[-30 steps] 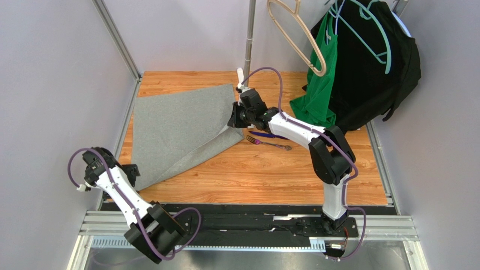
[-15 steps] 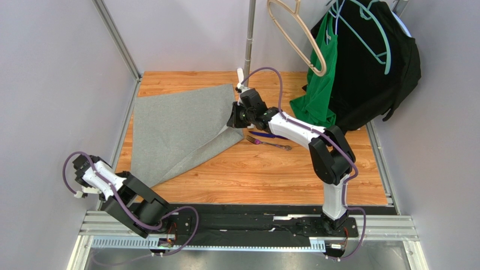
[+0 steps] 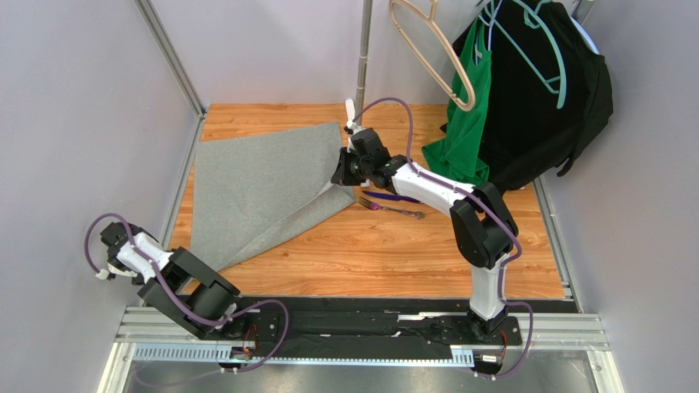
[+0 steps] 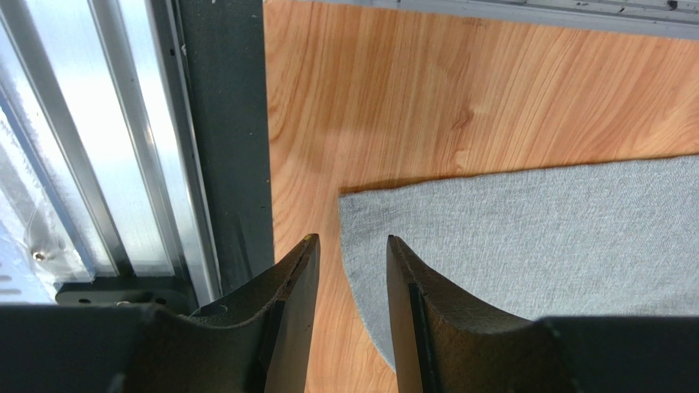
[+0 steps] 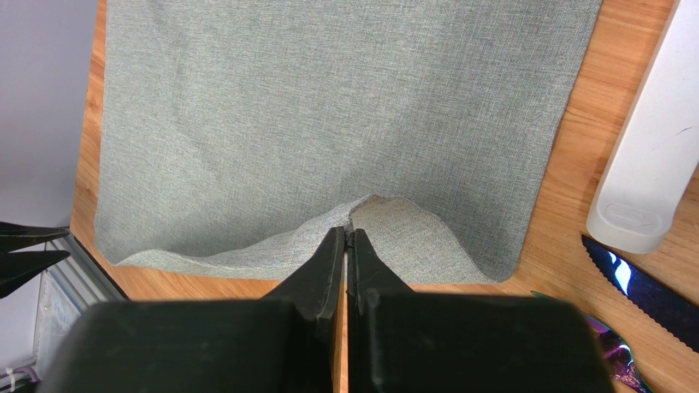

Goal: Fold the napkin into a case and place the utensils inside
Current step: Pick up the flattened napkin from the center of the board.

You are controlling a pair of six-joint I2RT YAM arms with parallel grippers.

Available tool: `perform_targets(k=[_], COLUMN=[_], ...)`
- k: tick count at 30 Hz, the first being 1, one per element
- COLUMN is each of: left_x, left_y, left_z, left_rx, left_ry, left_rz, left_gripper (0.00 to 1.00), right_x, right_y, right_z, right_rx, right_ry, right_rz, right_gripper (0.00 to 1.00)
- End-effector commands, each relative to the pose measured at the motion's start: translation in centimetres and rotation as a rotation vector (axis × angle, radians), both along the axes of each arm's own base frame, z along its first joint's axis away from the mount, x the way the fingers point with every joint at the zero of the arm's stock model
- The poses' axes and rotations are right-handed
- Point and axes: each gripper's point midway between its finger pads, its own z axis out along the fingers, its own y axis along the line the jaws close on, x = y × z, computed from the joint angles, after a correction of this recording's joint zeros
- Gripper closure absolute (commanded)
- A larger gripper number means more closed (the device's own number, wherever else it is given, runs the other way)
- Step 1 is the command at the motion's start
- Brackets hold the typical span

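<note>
The grey napkin (image 3: 258,192) lies spread on the left half of the wooden table (image 3: 394,254), its near edge lifted. My right gripper (image 3: 340,176) is shut on that raised edge; the right wrist view shows the jaws (image 5: 346,232) pinching a peak of cloth (image 5: 328,123). The dark purple knife (image 3: 395,197) and the fork (image 3: 395,210) lie just right of the napkin, and also show in the right wrist view, knife (image 5: 648,291) and fork (image 5: 614,350). My left gripper (image 3: 111,237) is open and empty, low at the near left. Its fingers (image 4: 350,239) hover by the napkin's near corner (image 4: 525,237).
A green garment (image 3: 463,123) and a black garment (image 3: 533,98) hang on hangers at the back right. A metal pole (image 3: 361,65) rises at the back centre, with a white plastic piece (image 5: 648,164) near it. An aluminium rail (image 4: 98,164) borders the table's near edge.
My left arm has drawn back from the napkin's left edge toward the near left corner and folded in. The right gripper holds the napkin edge in nearly the same place.
</note>
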Motion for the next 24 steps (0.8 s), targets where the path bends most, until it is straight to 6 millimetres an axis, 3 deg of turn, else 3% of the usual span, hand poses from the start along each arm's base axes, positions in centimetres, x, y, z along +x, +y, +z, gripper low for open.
perform_targets(k=[1,6,12,20,22,23,24], left_x=[1.0,1.4,1.9,0.6,0.4,0.5,0.7], left_y=[1.8,1.1,0.9,0.6,0.8,0.9,0.9], left_z=[0.0,-1.7,-2.9,-4.7,-4.8,-4.9,-4.9], left_rx=[0.055,0.021,-0.006,-0.035,-0.03,-0.031,-0.033], left_ry=[-0.036,-0.064,-0.081,-0.001,0.013,0.013,0.001], left_rz=[-0.036,-0.033,-0.042,-0.009,-0.007,-0.011,-0.024], left_gripper=[0.54,0.48,0.48,0.5,0.55,0.64,0.81], right_x=[1.0,0.9,1.0,0.8,0.8,0.8,0.8], right_y=[0.8,0.9,0.9,0.9,0.9,0.8,0.8], right_z=[2.4,2.4,2.4,1.9,2.1,2.0,1.9], right_rx=[0.056,0.06,0.062,0.064,0.061,0.058,0.055], right_ry=[-0.051,-0.048,-0.046,-0.035,-0.044,-0.043,-0.044], right_rz=[0.001,0.006,0.006,0.007,0.007,0.005,0.006], right_gripper=[1.0,1.0,1.0,1.0,1.0,1.0,1.0])
